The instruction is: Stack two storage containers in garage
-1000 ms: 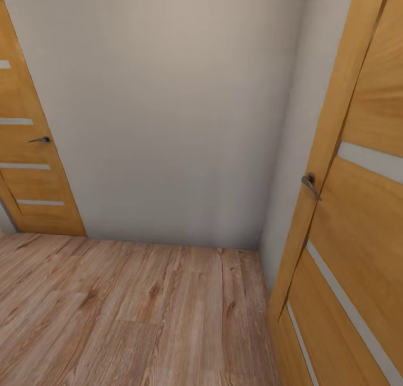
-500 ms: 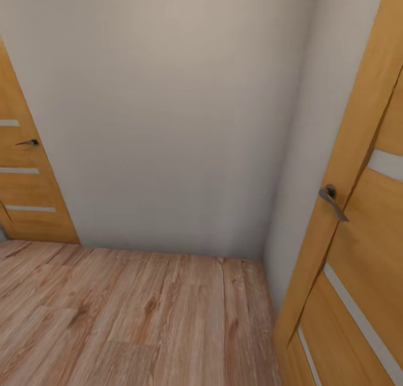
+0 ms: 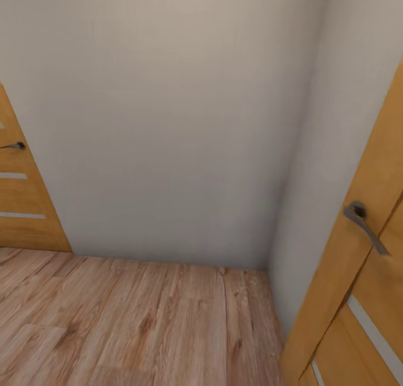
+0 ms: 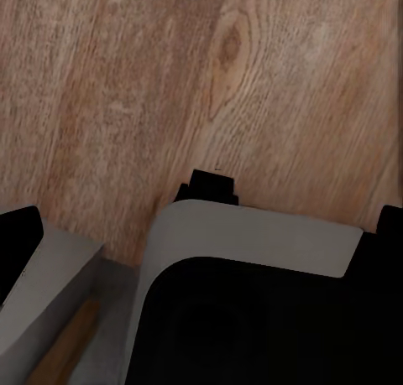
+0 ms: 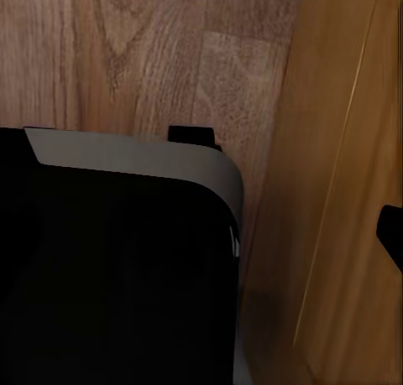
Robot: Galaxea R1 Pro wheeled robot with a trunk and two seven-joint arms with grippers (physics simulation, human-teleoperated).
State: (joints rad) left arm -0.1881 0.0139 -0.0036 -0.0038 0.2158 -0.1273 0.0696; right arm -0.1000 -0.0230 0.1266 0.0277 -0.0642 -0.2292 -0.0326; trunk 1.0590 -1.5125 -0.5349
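The two storage containers are out of view, as are the garage and its floor. I face a corner of pale grey walls (image 3: 168,122) over light wood planks (image 3: 140,324). My left gripper (image 4: 206,234) hangs above the planks and my own grey and black base (image 4: 252,242). One dark fingertip (image 4: 18,242) shows at one edge of the left wrist view and the other at the opposite edge, with nothing held between. My right gripper (image 5: 201,234) hangs the same way. One of its fingertips (image 5: 391,230) shows against an orange door panel (image 5: 344,192).
An orange wooden door (image 3: 22,207) with glass slits and a grey handle (image 3: 14,146) stands at the left. A second orange door (image 3: 364,296) with a lever handle (image 3: 362,219) stands close on the right. The wall corner lies ahead to the right.
The whole head view has shifted, so the camera has moved. The left door has slid toward the left edge, and the right door and its handle sit further right and lower. The wall looms larger.
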